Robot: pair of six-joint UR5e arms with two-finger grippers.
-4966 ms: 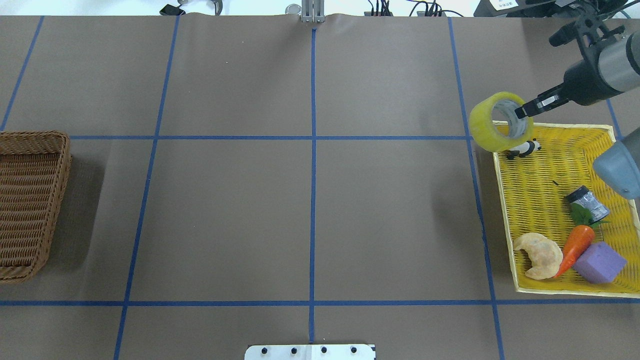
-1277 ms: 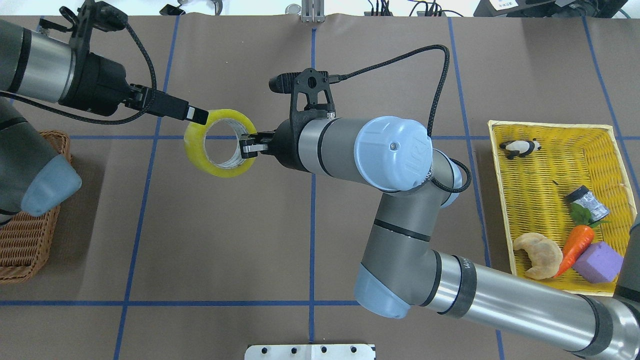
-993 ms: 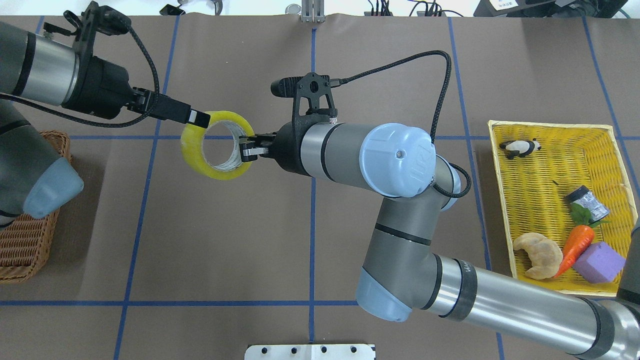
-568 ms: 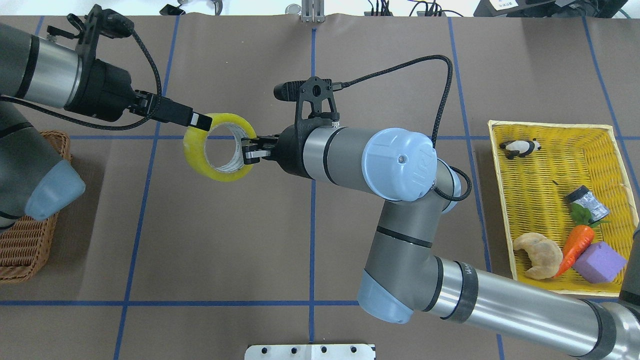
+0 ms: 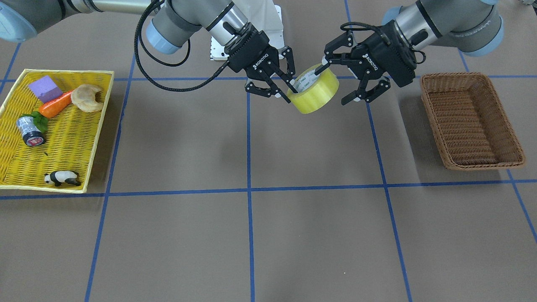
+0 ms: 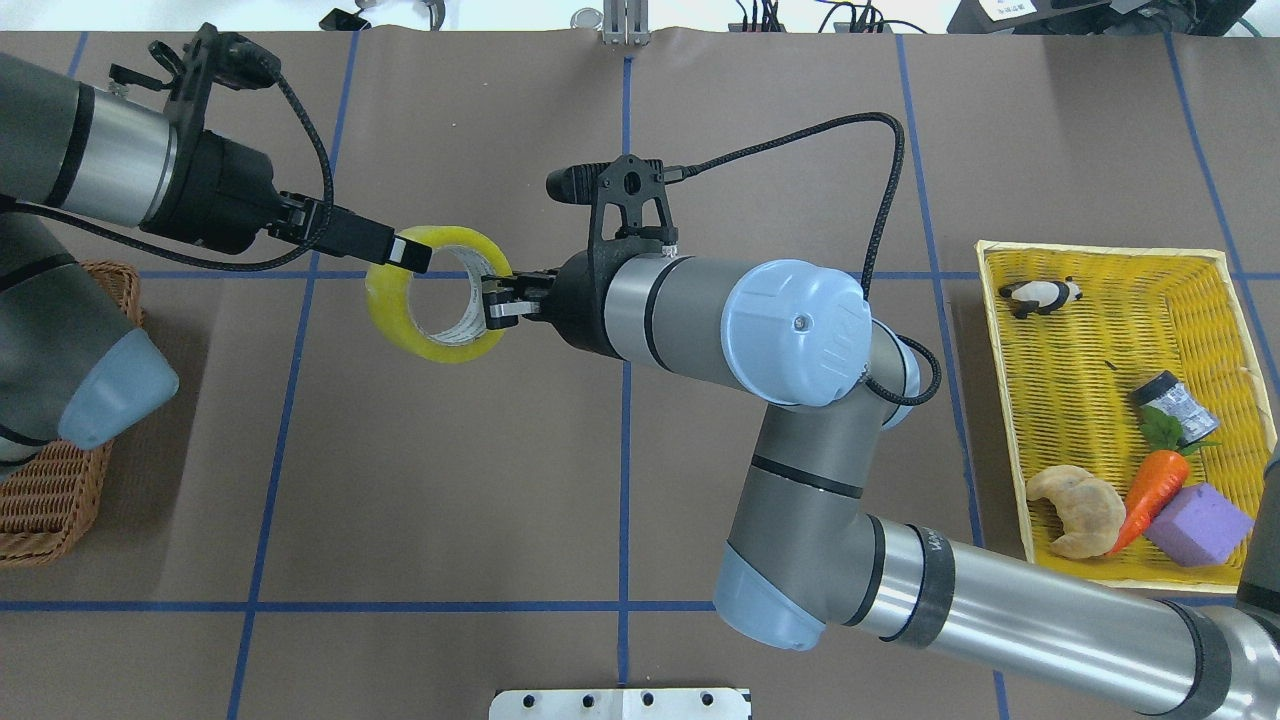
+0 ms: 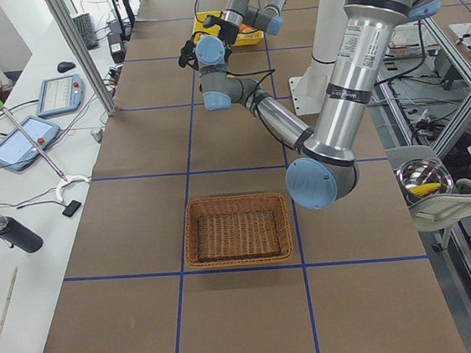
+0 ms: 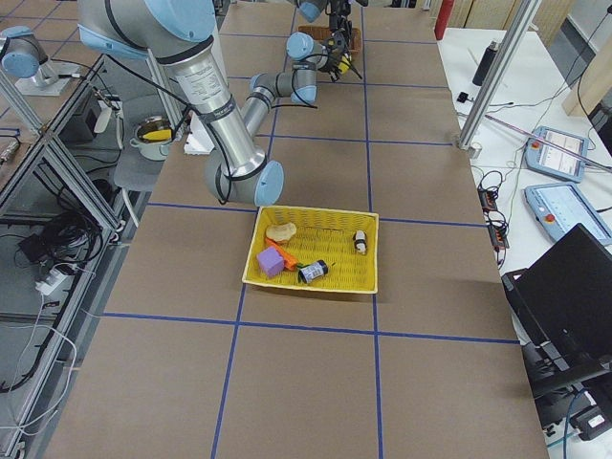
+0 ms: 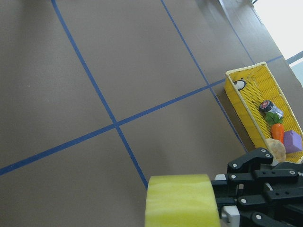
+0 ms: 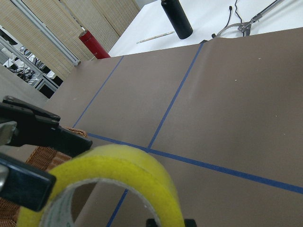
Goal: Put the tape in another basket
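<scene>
The yellow tape (image 5: pixel 316 94) hangs in the air over the middle of the table, left of centre in the overhead view (image 6: pixel 400 312). My right gripper (image 5: pixel 291 89) is shut on the roll's wall, one finger inside the core (image 6: pixel 495 300). My left gripper (image 5: pixel 334 86) is open, its jaws spread on either side of the roll's far wall; one finger overlaps the rim (image 6: pixel 410 252). The brown wicker basket (image 5: pixel 451 76) stands apart on my left side, partly hidden by my left arm from overhead (image 6: pixel 50 500). The tape also fills the bottom of both wrist views (image 9: pixel 182 201) (image 10: pixel 142 175).
A flat yellow tray (image 5: pixel 67 72) on my right holds a panda figure (image 5: pixel 62 178), a silver-black canister (image 5: pixel 29 131), a carrot (image 5: pixel 54 105), a croissant (image 5: pixel 87 97) and a purple block (image 5: pixel 44 87). Blue tape lines grid the brown table.
My right arm carried the tape from the yellow tray to left of centre. In the last second my left gripper moved right onto the roll's rim; the right gripper barely moved.
</scene>
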